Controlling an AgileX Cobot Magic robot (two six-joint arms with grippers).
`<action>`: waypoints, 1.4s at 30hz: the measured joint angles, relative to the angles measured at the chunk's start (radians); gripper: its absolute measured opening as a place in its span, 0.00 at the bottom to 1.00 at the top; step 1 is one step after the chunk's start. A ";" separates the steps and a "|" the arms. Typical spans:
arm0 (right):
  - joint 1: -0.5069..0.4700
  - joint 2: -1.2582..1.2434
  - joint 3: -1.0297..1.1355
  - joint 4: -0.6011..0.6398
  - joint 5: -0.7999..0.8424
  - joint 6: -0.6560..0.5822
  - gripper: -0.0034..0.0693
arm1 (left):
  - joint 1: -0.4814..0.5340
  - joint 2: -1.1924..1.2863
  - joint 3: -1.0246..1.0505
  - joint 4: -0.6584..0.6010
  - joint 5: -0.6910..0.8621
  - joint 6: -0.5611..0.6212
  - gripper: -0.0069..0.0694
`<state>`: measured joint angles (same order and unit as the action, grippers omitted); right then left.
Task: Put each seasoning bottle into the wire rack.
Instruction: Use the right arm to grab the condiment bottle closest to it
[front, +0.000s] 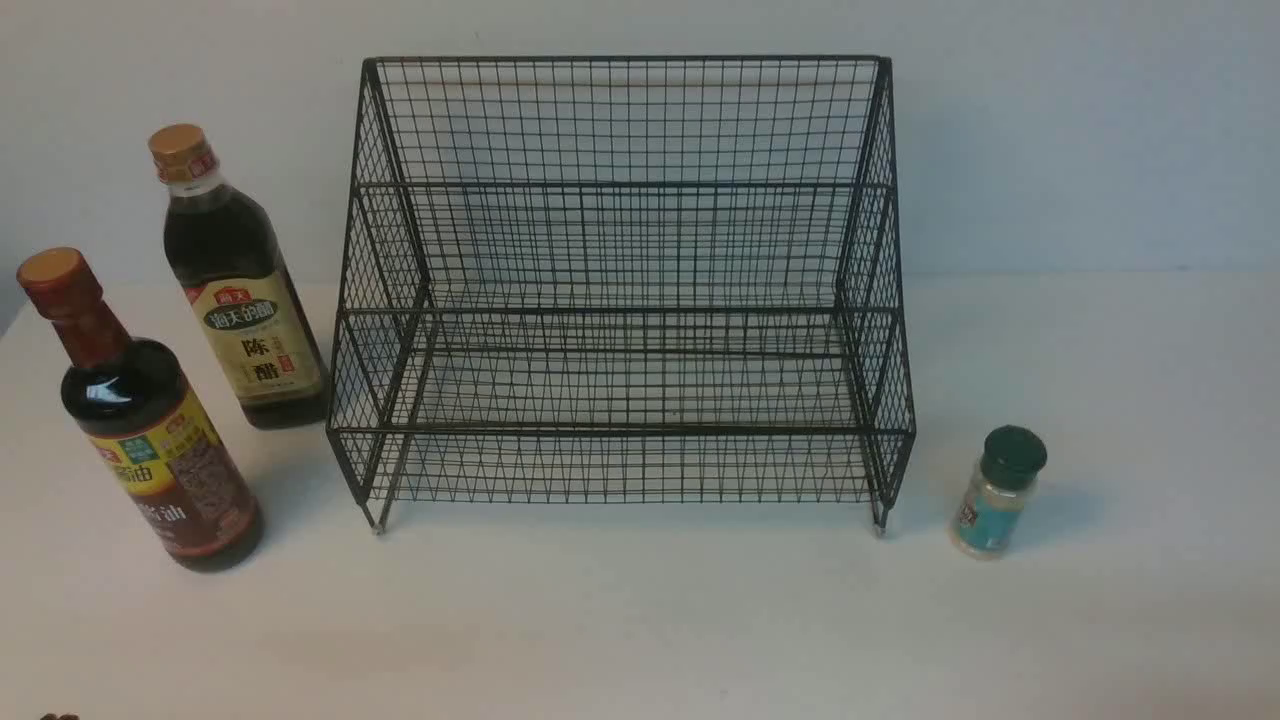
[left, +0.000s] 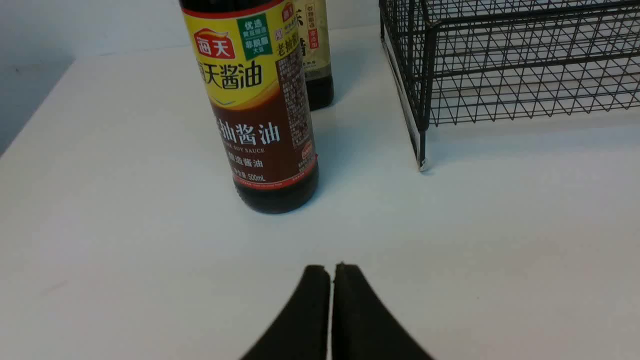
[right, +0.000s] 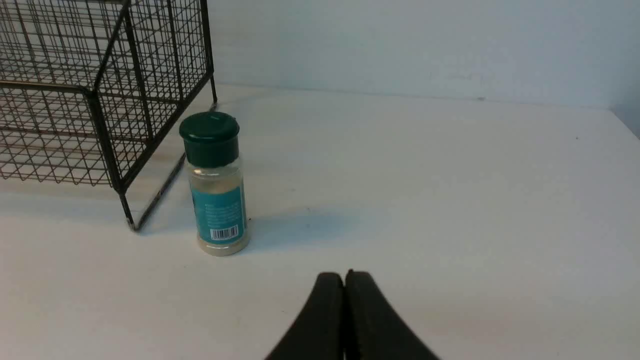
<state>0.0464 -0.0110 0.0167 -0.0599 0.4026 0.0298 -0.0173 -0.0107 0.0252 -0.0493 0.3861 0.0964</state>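
Three seasoning bottles stand upright on the white table (front: 640, 620), all outside the wire rack (front: 620, 465). Its two stepped tiers show only bare mesh.

Left group: the vinegar bottle (front: 245, 320), with a gold cap and cream label, stands far and just beside the rack's left side. The soy sauce bottle (front: 150, 430), with a gold cap and yellow-brown label, stands nearer and further left, apart from its neighbour. Both hold dark liquid up to the neck.

Right: the shaker jar (front: 998, 495), with a dark green cap and teal label, holds pale granules almost to the cap. It stands near the rack's near right foot without touching it.

Fingers: on the left gripper (left: 331, 267) I see the two pads closed together with only a hairline slit, gripping nothing. The soy sauce bottle lies beyond the tips, well apart. On the right gripper (right: 344, 275) the pads meet likewise, with nothing between them. The shaker jar lies beyond them, apart, on the rack's side of the finger line.

Room: broad open table runs along the near side of the rack and to the right of the jar. The table's left edge lies well away from the soy sauce bottle. The gap between vinegar bottle and rack is narrow. The rack's tall grid back stands near the wall (front: 1080, 120), and I cannot tell whether they touch.
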 joint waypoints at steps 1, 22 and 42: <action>0.000 0.000 0.000 0.000 0.000 0.000 0.03 | 0.000 0.000 0.000 0.000 0.000 0.000 0.08; 0.000 0.000 0.000 0.000 0.000 0.000 0.03 | 0.000 0.000 0.000 0.000 0.000 0.000 0.08; 0.000 0.000 0.012 0.411 -0.472 0.176 0.03 | 0.000 0.000 0.000 0.000 0.000 0.000 0.08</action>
<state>0.0464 -0.0110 0.0287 0.3506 -0.0696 0.2061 -0.0173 -0.0107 0.0252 -0.0493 0.3861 0.0964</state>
